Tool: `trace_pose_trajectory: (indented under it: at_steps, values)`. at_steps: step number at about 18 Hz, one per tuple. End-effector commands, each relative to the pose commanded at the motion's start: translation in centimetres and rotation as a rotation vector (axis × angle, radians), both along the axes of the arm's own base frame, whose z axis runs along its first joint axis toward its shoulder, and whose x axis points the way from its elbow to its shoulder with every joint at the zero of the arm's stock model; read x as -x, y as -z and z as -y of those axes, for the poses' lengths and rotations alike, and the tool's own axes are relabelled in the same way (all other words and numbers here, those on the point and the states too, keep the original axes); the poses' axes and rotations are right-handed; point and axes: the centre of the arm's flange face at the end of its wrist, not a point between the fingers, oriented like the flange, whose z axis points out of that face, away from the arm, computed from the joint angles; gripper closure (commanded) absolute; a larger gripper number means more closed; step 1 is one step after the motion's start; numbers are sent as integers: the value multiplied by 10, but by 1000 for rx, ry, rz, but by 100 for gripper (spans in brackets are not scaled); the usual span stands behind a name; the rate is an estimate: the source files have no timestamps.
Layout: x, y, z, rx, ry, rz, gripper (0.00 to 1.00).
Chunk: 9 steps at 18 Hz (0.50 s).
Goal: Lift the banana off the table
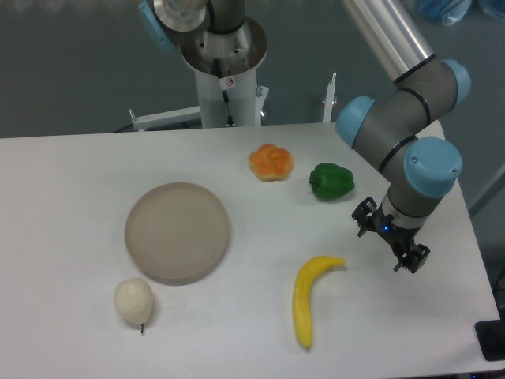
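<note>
Hovering fingers (390, 242) apart, beside banana (308, 298), on table (71, 197)

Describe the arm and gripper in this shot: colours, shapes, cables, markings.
The silver-grey tubular arm has dark grey cylindrical joints with round light-blue end caps. The small black two-finger gripper hangs from the wrist, its short black jaws angular; a tiny blue light glows near its base. The white pedestal mount carries a small red-and-white sticker and a thin black cable. No other markings are legible.
</note>
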Motion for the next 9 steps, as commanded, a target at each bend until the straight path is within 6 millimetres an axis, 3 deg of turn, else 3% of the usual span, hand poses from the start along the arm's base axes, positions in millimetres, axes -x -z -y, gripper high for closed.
trace_pose_trajectory:
  at_steps: [9]
  values:
    - [-8, 4, -1, -8, -12, 15, 0]
